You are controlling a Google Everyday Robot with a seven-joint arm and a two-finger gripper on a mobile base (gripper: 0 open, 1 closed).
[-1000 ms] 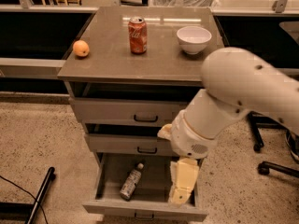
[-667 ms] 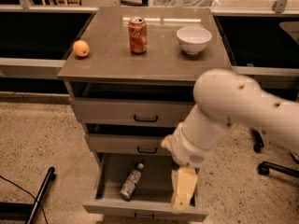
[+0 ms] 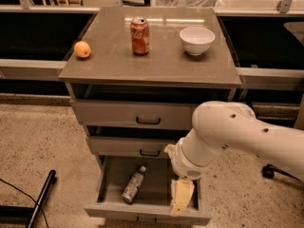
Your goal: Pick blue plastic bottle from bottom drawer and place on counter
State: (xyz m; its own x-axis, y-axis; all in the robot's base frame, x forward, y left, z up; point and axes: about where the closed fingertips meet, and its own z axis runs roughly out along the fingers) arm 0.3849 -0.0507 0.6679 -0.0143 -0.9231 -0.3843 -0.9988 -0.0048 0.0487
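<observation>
The bottom drawer [image 3: 110, 209] is pulled out, and the bottle [image 3: 133, 185] lies on its side in the left half, cap toward the back. The gripper [image 3: 181, 196] hangs down into the right half, apart from the bottle; it is open. On the counter [image 3: 156, 64] stand a can [image 3: 139, 35], a bowl [image 3: 197, 40] and an orange [image 3: 82, 49].
</observation>
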